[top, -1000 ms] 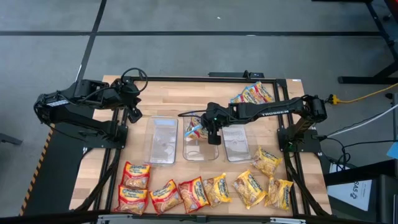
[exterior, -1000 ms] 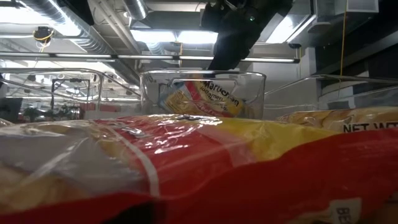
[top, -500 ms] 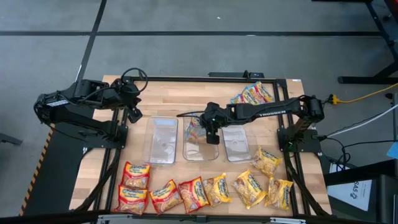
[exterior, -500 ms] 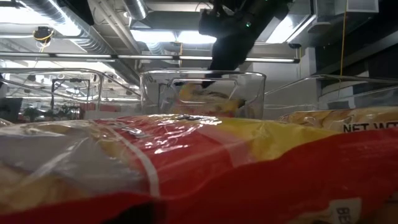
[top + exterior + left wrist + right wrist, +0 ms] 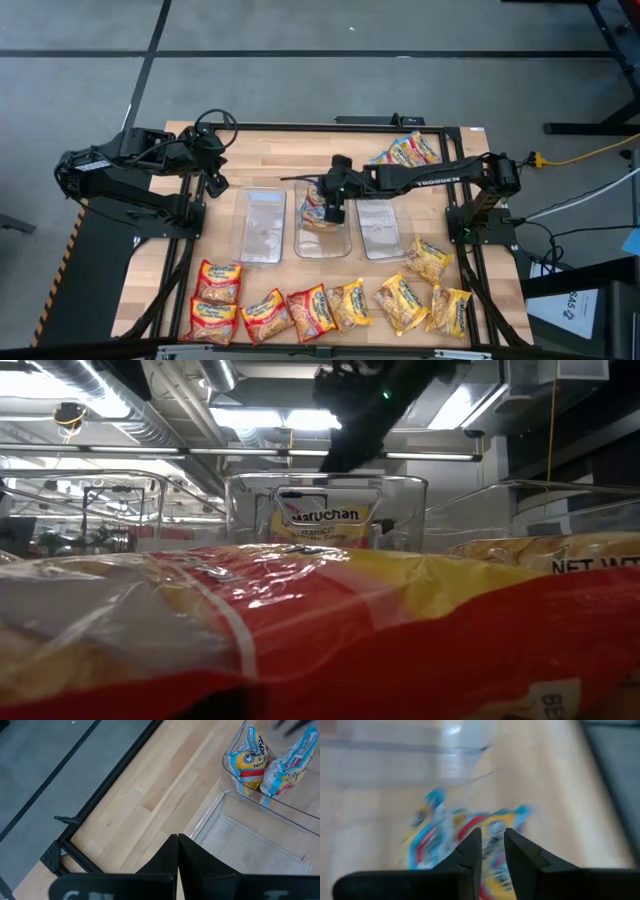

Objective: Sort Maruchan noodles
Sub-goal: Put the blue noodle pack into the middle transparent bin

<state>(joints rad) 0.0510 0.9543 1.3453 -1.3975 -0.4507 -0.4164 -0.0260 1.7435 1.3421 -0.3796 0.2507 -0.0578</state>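
Over mid tub (image 5: 322, 232) | right end effector (image 5: 333, 205) part-open, nothing held, blue-trim pkt (image 5: 315, 207) leaning on wall | risk: pkt snagged, dragged out

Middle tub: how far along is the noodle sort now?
Done: blue-trimmed packets lie in the middle tub. In hand: nothing; the right gripper is over that tub, jaws apart. The left gripper waits shut beside the left tub. Left: the front row and the back pile.
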